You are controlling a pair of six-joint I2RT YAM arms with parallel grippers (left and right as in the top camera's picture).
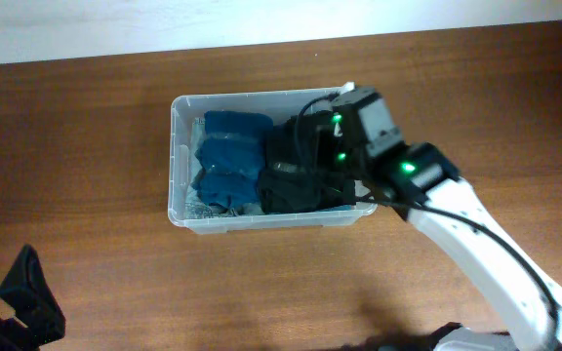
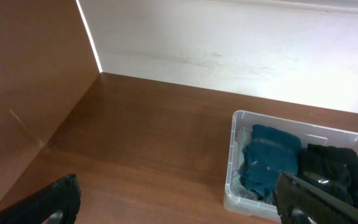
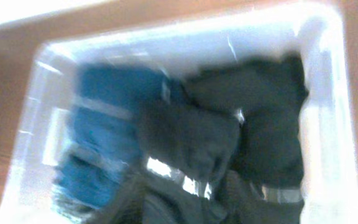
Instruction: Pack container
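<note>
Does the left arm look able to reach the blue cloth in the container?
Likely yes. The blue cloth lies uncovered in the left half of the container, nearest the open left claw; the right arm sits over the black cloth beside it.

Our left gripper (image 2: 179, 208) hangs over the table (image 2: 135, 137), its fingers (image 2: 55, 202) spread wide. We see the container (image 2: 234, 155) at right, holding blue cloth (image 2: 269, 158) beside black cloth (image 2: 334, 171).
</note>
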